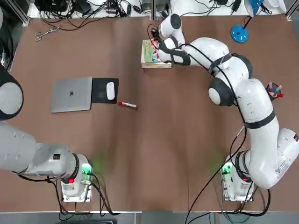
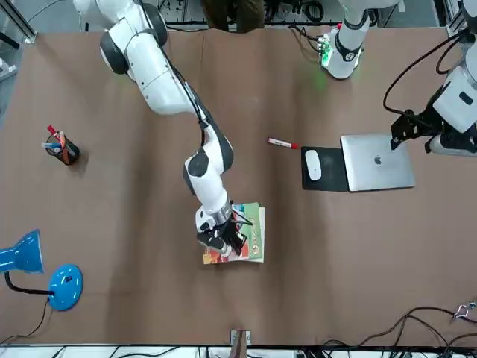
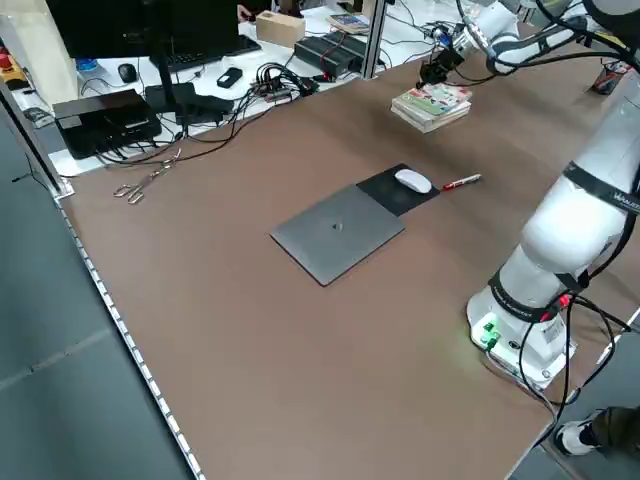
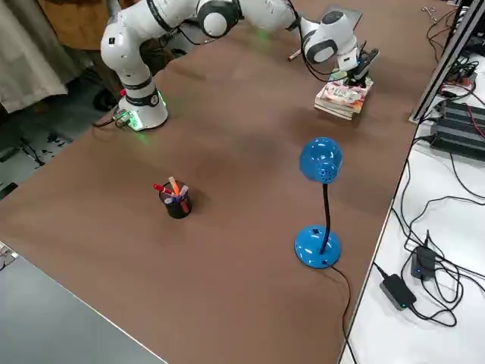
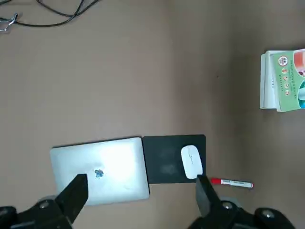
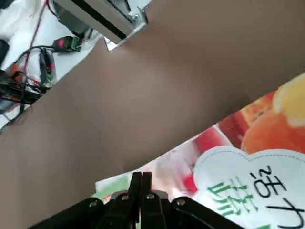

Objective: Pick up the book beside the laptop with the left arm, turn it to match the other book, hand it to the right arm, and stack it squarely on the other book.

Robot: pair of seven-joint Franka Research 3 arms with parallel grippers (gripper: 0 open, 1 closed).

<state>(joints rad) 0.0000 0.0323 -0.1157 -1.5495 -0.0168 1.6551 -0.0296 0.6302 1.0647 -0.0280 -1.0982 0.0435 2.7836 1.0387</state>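
Presently, we find the right gripper [image 6: 142, 174] at the book stack, its fingertips together with nothing visible between them, close over the green corner of the thin paperback with a pink, red and green cover [image 6: 238, 183]. Whether the tips touch that cover, we cannot tell. The left gripper [image 5: 142, 178], well apart from the stack near the laptop side, stands wide and empty.

The paperback lies on the white-covered book [image 5: 268, 86], whose pale margin shows along one side; we note the pair as roughly aligned, not quite flush.

In our judgement, the chief risk is the closed tips: lowered or swept sideways, they could drag the upper cover and skew the stack. A push at one corner would likely turn the book rather than square it. Opening beside the pages could also catch a cover edge.

Outward, the stack sits toward the far side of the brown desk [image 1: 140, 163], short of its edge, with bare surface between it and the black mousepad [image 5: 164, 162]. The silver-grey laptop [image 5: 107, 167] and red-capped marker [image 5: 233, 182] limit a low left-arm pass. On the right arm's side, we would keep withdrawal clear of the blue lamp [image 4: 318, 246].
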